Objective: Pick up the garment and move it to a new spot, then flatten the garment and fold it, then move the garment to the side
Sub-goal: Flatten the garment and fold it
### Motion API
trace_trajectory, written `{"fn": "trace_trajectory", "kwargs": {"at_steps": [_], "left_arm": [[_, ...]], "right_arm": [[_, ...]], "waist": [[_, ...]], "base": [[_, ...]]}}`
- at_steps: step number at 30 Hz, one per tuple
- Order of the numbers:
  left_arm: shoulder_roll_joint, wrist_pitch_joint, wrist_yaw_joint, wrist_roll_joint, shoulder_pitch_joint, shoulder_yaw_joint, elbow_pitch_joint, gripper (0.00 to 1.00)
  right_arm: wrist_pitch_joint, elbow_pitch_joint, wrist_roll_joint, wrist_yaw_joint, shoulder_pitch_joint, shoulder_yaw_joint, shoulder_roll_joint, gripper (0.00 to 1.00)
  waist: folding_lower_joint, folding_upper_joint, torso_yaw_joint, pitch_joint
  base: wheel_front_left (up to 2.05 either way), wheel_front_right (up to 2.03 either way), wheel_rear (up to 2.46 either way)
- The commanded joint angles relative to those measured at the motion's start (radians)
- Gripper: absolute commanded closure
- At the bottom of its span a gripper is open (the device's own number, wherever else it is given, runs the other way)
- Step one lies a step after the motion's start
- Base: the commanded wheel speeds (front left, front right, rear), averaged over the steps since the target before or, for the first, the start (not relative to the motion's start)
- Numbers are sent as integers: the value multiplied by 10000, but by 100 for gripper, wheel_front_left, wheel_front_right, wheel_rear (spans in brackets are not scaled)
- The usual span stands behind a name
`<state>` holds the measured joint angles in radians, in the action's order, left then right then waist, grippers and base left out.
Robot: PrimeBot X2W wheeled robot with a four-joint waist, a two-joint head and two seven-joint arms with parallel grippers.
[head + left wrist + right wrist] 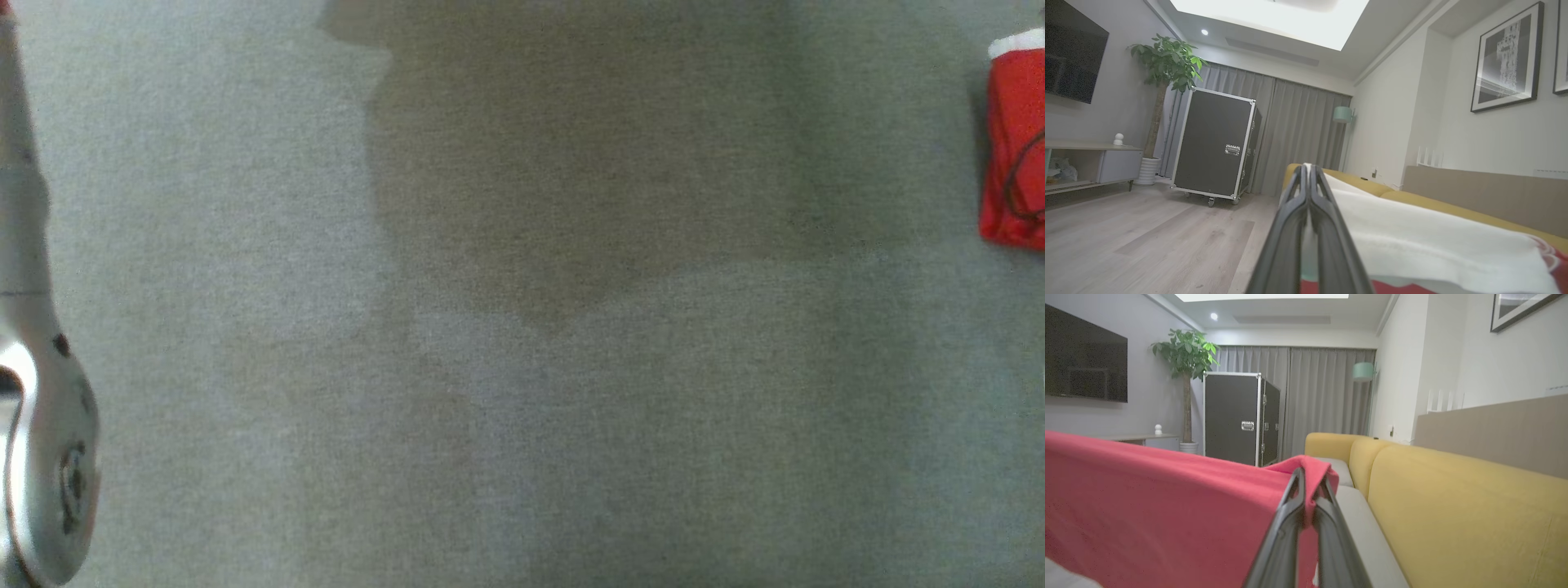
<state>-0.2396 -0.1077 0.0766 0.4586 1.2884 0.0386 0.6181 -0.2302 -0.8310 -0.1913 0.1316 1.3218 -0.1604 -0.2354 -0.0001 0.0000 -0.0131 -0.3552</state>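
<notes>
The garment [1167,498] is a red cloth that spreads to the left of my right gripper [1310,473] in the right wrist view. That gripper is shut, with a fold of the cloth bunched over its tips. In the left wrist view the garment [1433,245] shows a white side with red at the bottom, stretching right from my left gripper [1308,166]. The left gripper is shut, and white cloth reaches its tips. My pale left forearm [41,408] runs down the left edge of the head view.
A grey seat surface [522,408] carries a wide dark shadow [571,180]. A red and white folded thing [1016,139] lies at its right edge. A yellow sofa back [1453,506] stands to the right. A black wheeled case [1216,151], a plant [1167,65] and wooden floor [1147,237] lie beyond.
</notes>
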Motion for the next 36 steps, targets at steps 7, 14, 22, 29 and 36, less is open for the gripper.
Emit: {"fn": "trace_trajectory", "kwargs": {"at_steps": [7, 14, 22, 29, 36], "left_arm": [[-290, -659, 423, -45, -596, 679, 1196, 100], [40, -992, 491, 0, -2869, 1223, 2412, 100], [-447, -632, 536, 414, -5807, 2461, 2113, 100], [-1479, 355, 539, 1444, -8210, 3489, 262, 100], [-2607, 1796, 539, 2558, -10036, 3691, -2027, 100]], "right_arm": [[-275, -1435, -86, -9, -737, -560, 23, 100], [236, -2960, -684, -9, -2520, -1976, -54, 100], [1320, -2932, -1727, -9, -4000, -4051, -370, 100], [2149, -1925, -3216, -9, -5056, -5808, -1130, 100], [2563, -920, -4691, -9, -5760, -7023, -1949, 100]], "waist": [[1, 0, 144, 16], [1, 0, 332, 728], [1, 0, 129, 1911], [1, 0, -121, 2828], [1, 0, -283, 3479]], "base": [[0, 0, 0], [0, 0, 0], [0, 0, 0], [0, 0, 0], [0, 0, 0]]}}
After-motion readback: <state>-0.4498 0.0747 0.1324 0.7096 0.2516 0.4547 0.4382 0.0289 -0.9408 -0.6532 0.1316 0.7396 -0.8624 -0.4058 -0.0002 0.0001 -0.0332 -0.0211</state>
